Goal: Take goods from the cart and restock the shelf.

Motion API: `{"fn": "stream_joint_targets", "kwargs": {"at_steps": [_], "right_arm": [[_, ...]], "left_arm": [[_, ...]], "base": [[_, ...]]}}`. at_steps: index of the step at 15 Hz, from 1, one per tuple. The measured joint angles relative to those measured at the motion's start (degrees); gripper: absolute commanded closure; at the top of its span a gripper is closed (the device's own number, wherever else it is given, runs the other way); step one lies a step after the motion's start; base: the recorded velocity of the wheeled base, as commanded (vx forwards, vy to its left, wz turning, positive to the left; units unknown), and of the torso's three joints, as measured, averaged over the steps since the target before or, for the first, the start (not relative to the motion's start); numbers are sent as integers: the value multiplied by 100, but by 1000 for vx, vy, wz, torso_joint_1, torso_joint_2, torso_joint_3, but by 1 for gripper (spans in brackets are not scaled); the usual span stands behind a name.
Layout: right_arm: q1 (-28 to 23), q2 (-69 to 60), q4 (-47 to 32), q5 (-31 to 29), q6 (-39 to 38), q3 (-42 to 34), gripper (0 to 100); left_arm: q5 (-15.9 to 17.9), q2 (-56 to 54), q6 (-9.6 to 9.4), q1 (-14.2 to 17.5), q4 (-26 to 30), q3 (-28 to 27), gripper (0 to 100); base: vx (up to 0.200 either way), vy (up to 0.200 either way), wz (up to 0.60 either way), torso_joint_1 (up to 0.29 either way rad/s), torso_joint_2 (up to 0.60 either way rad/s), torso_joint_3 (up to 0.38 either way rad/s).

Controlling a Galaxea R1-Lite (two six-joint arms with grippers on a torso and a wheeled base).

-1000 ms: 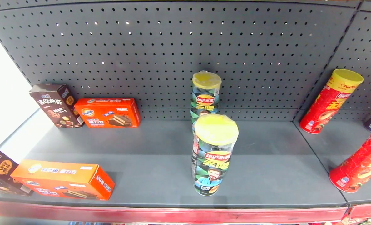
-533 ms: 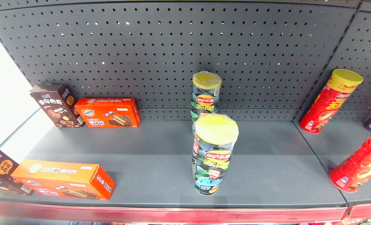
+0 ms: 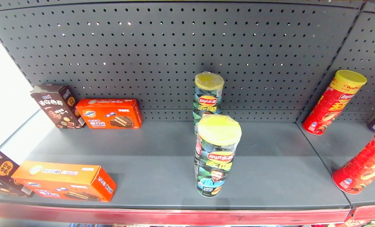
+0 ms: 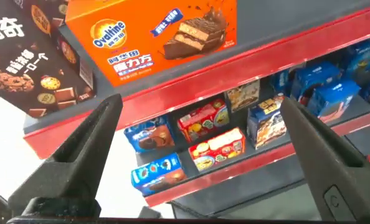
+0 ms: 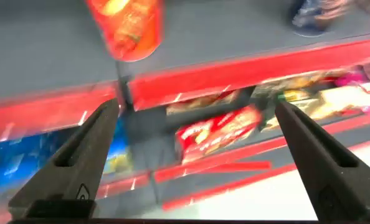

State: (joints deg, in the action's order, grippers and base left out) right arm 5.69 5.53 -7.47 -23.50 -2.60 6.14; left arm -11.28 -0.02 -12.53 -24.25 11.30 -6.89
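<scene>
- Left gripper (image 4: 200, 106): fingers wide apart with nothing between them. It sits out in front of the shelf (image 3: 269, 170) at its left end, by the near orange box (image 3: 64, 181).
- Right gripper (image 5: 197, 107): also spread and empty, low before the red front lip (image 3: 175, 216), by the near red can (image 3: 362, 167).
- Stock on the shelf: the near green can (image 3: 217, 157) stands upright mid-shelf, with the far green can (image 3: 207, 96) behind it against the back panel.
- My read: with no item in either gripper, the step in hand is fetching the next piece from the cart.
- To do it well, I should grip a can round its middle and keep it upright.
- I should lift it over the lip rather than into it.
- I should set it on the bare stretch beside the green row, well apart from the near can, which is tall and likely to tip if nudged.
</scene>
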Motion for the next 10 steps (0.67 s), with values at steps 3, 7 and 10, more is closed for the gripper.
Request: {"fn": "stream_joint_targets", "kwargs": {"at_steps": [3,7,10], "right_arm": [[218,69,72,1404,235,-118,0],[-252,449,123,323,308,-160,0],[-1129,256,167,561,191,-196,0]], "left_arm": [[-44,7,217,273,13,0,0],[-46,46,294,444,16,-7,0],[-40,23,296,457,16,-7,0]], "base": [[0,0,0,0,0,0],[0,0,0,0,0,0],[0,0,0,0,0,0]]}}
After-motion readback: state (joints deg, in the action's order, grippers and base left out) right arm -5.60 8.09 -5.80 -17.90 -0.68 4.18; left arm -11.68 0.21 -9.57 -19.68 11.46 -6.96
